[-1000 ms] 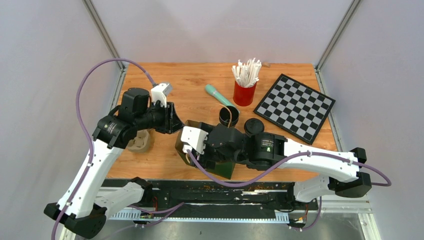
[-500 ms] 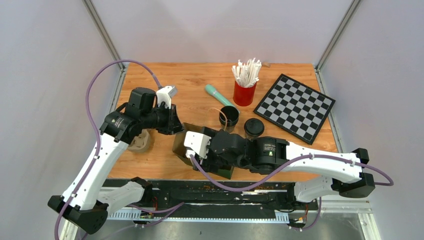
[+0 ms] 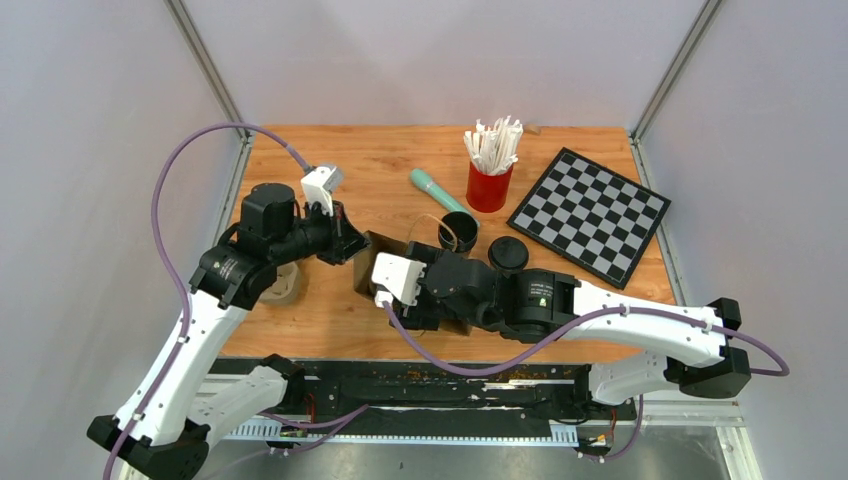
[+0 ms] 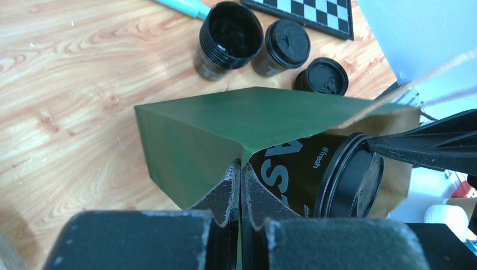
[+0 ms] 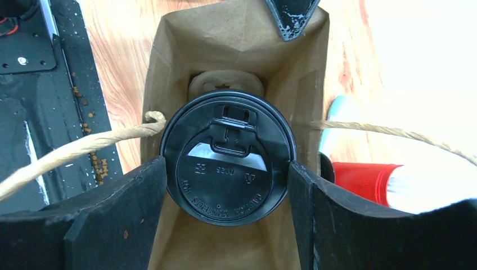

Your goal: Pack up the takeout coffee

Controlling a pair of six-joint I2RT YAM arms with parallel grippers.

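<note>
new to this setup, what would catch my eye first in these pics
A lidded black cup is gripped between the right fingers inside a green paper bag, near the front middle of the table. The left fingers pinch the bag's rim. A checkerboard lies at the far right.

The coffee cup point(image 5: 226, 157) is in the bag point(image 4: 191, 140); an open cup point(image 3: 459, 230) and a lidded cup point(image 3: 508, 253) stand just beyond it, to the right.

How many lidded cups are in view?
3 lidded cups: one inside the green bag, in the right gripper; two on the table beside the lidless cup. Others may be hidden.
</note>
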